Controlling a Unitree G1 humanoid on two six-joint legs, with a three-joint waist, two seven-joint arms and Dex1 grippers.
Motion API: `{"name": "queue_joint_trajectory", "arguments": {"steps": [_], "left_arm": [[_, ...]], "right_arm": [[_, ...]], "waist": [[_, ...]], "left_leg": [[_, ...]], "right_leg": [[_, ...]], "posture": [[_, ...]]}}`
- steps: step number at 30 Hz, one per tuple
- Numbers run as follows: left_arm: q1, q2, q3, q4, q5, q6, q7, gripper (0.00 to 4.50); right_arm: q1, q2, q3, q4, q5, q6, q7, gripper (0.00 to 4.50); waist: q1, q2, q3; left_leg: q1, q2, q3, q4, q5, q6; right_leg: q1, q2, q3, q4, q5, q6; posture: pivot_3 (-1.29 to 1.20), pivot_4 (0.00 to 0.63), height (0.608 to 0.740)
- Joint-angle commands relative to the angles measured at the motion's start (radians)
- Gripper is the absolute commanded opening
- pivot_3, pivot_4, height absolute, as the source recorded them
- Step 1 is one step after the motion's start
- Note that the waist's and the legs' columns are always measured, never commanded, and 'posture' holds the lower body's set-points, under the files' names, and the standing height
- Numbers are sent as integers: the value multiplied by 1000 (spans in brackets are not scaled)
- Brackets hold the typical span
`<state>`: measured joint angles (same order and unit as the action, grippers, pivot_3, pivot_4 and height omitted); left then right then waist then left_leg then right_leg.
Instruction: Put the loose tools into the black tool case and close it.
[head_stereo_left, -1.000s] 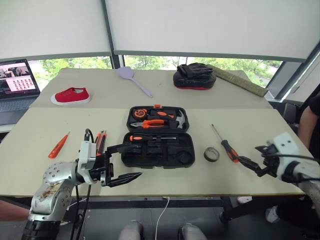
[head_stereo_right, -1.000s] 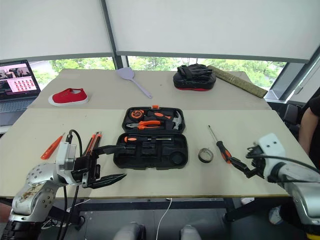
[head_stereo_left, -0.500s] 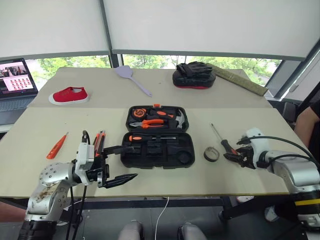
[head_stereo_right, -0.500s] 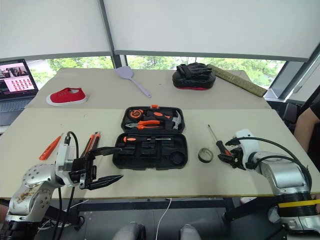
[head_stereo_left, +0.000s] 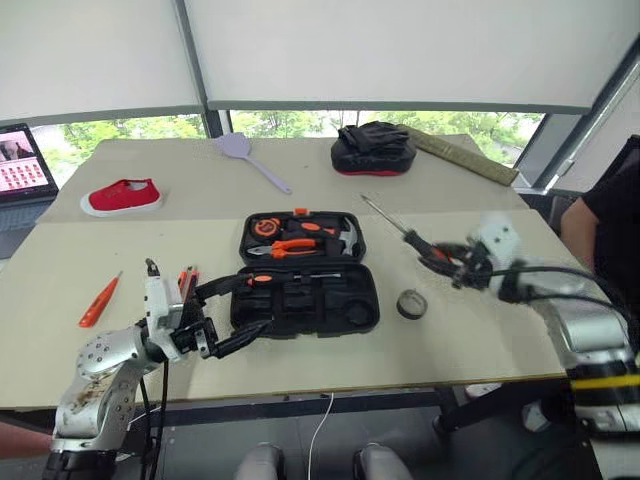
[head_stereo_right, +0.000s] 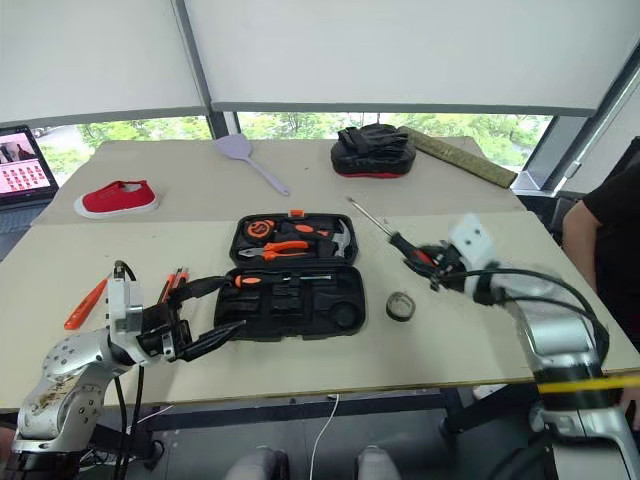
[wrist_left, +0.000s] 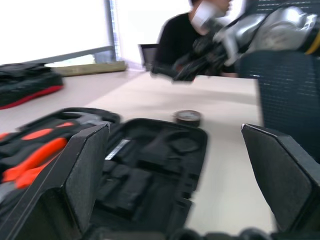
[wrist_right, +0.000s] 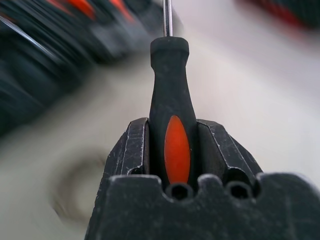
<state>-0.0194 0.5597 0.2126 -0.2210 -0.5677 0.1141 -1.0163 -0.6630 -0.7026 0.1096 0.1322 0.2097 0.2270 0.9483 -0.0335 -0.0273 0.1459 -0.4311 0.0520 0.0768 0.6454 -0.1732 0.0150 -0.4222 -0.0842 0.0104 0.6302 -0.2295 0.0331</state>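
Once your right gripper (wrist_right: 170, 150) clamped the long screwdriver (head_stereo_left: 405, 234) and lifted it off the table (head_stereo_left: 480, 330), it hung right of the open tool case (head_stereo_left: 305, 285); left gripper (head_stereo_left: 225, 315) spread, empty.

Matt black plastic tool case (head_stereo_left: 305, 277); glossy metal-shafted screwdriver (head_stereo_left: 398, 228); smooth beige table (head_stereo_left: 480, 340).

Silver metal arms, black cables looping off both; the left gripper (head_stereo_left: 228, 315) shows long black fingers, its forearm seemingly scuffed with rust-brown specks.
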Motion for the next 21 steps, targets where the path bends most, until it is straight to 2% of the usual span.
{"name": "queue_joint_trajectory", "arguments": {"steps": [1, 5, 10, 14, 21], "left_arm": [[32, -14, 9, -15, 55, 33, 120, 4500], [75, -23, -6, -29, 103, 26, 171, 4500], [81, -20, -3, -51, 93, 33, 192, 4500], [79, -13, 5, -48, 91, 31, 196, 4500], [63, -10, 10, -42, 70, 11, 167, 4500]], "right_arm": [[-162, 61, 178, 154, -133, -200, 173, 1020], [-301, 148, 297, 350, -250, -302, 232, 1020], [-364, 189, 340, 493, -337, -357, 231, 1020], [-378, 211, 342, 543, -376, -389, 218, 1020], [-361, 239, 326, 550, -389, -323, 231, 1020]], "waist": [[-6, -1, 0], [17, -2, 1], [30, -2, 1], [27, -2, 1], [18, -2, 1]], "left_leg": [[1, 0, -1, -1, 0, 0], [-1, 1, 0, -2, 0, -1], [-6, -2, 2, -2, -1, -2], [-5, -2, 2, -2, -1, -2], [-4, -1, 2, -2, -1, -2]], "right_leg": [[1, 1, 0, 0, 0, 0], [-1, 1, -1, 0, 2, -8], [-4, -3, -1, 0, 2, -7], [-4, -4, -1, 0, 3, -7], [-4, -3, -1, 1, 2, -7]], "posture": [[0, 150, 740], [0, 150, 740], [0, 150, 740], [0, 150, 740], [0, 150, 740]]}}
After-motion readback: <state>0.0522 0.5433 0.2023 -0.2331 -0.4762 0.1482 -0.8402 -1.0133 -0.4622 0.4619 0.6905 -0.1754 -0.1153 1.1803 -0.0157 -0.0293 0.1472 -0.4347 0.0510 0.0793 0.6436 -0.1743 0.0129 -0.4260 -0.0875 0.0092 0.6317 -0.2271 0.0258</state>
